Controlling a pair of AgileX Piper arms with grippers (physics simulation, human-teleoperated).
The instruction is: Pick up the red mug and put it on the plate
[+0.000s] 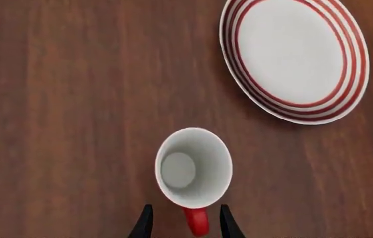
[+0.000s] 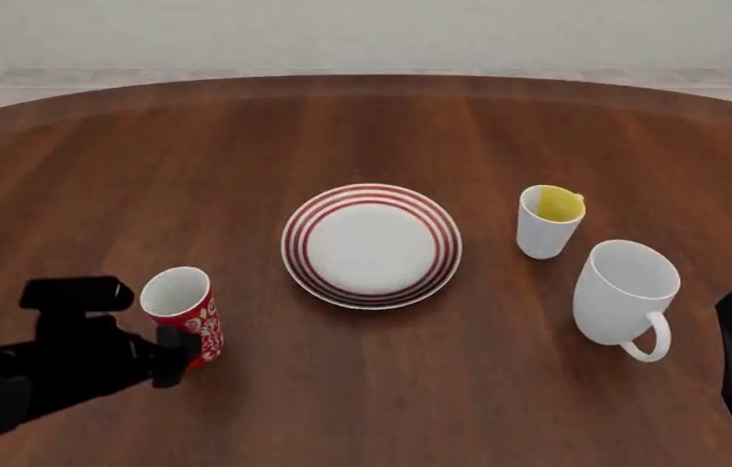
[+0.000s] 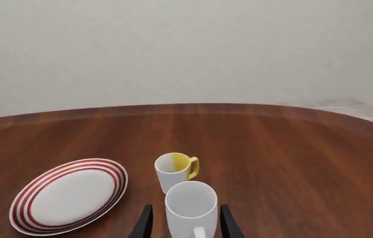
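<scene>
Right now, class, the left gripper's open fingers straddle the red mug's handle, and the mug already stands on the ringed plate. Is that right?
Not quite. The red mug stands on the bare table, apart from the plate, as the front view shows. The rest holds: the left gripper's open fingers straddle its handle.

We see even, soft, bright light with no glare. The round white plate with red rings (image 2: 372,245) casts only a faint shadow on the dark wooden table (image 2: 340,136). Renders are slightly soft; edges show no distortion.
</scene>
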